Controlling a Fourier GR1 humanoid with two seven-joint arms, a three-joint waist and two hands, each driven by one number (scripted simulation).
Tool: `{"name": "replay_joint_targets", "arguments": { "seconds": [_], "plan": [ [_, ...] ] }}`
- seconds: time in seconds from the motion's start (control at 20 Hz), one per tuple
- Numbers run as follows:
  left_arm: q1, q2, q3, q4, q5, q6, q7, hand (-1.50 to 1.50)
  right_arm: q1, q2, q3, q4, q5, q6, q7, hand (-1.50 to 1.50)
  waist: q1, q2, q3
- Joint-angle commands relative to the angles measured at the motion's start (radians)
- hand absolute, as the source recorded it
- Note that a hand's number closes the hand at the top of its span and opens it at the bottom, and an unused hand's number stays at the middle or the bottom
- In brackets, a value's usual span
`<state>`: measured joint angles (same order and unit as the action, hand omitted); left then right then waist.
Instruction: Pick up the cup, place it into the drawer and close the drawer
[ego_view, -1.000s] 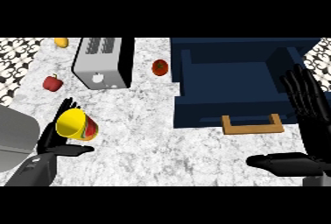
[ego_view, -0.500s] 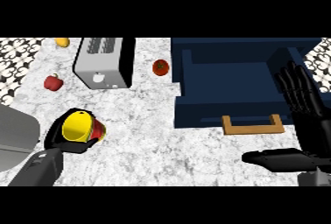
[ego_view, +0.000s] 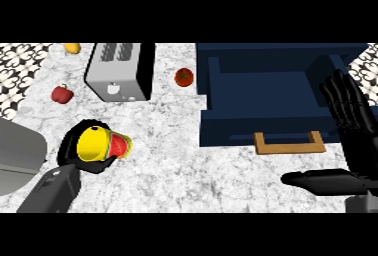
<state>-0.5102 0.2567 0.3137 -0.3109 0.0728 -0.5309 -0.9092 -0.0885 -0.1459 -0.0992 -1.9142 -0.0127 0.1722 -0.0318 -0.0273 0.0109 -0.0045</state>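
Observation:
In the head view the cup (ego_view: 100, 144), yellow with a red side, lies tilted in my left hand (ego_view: 81, 162) at the lower left, a little above the marble counter; black fingers curl round it. The dark blue drawer (ego_view: 277, 97) stands open at the upper right, its inside bare, with a wooden handle (ego_view: 289, 143) on its front. My right hand (ego_view: 347, 130) is open at the right edge, fingers straight up beside the drawer's right wall, thumb stretched left below the handle.
A silver toaster (ego_view: 119, 71) stands at the upper left. A tomato (ego_view: 184, 77) lies between it and the drawer. A red pepper (ego_view: 63, 94) and a yellow fruit (ego_view: 71, 48) lie further left. A grey rounded object (ego_view: 18, 157) fills the left edge.
My left hand has closed round the cup, lifted it and tipped its yellow opening to the left. The right hand has stayed roughly in place by the drawer's side.

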Motion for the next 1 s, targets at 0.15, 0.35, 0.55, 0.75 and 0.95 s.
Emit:
{"name": "replay_joint_targets", "arguments": {
  "seconds": [0.15, 0.35, 0.55, 0.75, 0.95],
  "plan": [
    [0.078, -0.087, 0.075, -0.036, 0.056, 0.118, -0.27, 1.5, 0.025, -0.012, -0.016, -0.015, -0.006, 0.011, -0.007, -1.5, 0.006, -0.003, 0.001],
    [0.019, -0.073, 0.08, -0.09, 0.088, 0.072, -0.216, 1.5, -0.003, -0.039, -0.056, 0.014, -0.036, 0.022, 0.021, -1.5, 0.017, -0.008, 0.003],
    [-0.019, -0.095, 0.035, -0.182, 0.079, 0.081, -0.149, 1.5, 0.002, -0.008, -0.019, -0.007, 0.012, -0.011, 0.018, -1.5, 0.025, -0.013, 0.004],
    [-0.06, -0.123, -0.003, -0.332, 0.099, 0.122, 0.0, 1.5, 0.037, 0.001, -0.022, -0.051, 0.005, -0.016, 0.032, -1.5, 0.035, -0.02, 0.006],
    [-0.108, -0.178, -0.063, -0.44, 0.066, 0.249, 0.083, 1.5, 0.084, 0.019, 0.011, -0.065, 0.034, -0.011, 0.008, -1.5, 0.026, -0.016, 0.005]
  ]
}}
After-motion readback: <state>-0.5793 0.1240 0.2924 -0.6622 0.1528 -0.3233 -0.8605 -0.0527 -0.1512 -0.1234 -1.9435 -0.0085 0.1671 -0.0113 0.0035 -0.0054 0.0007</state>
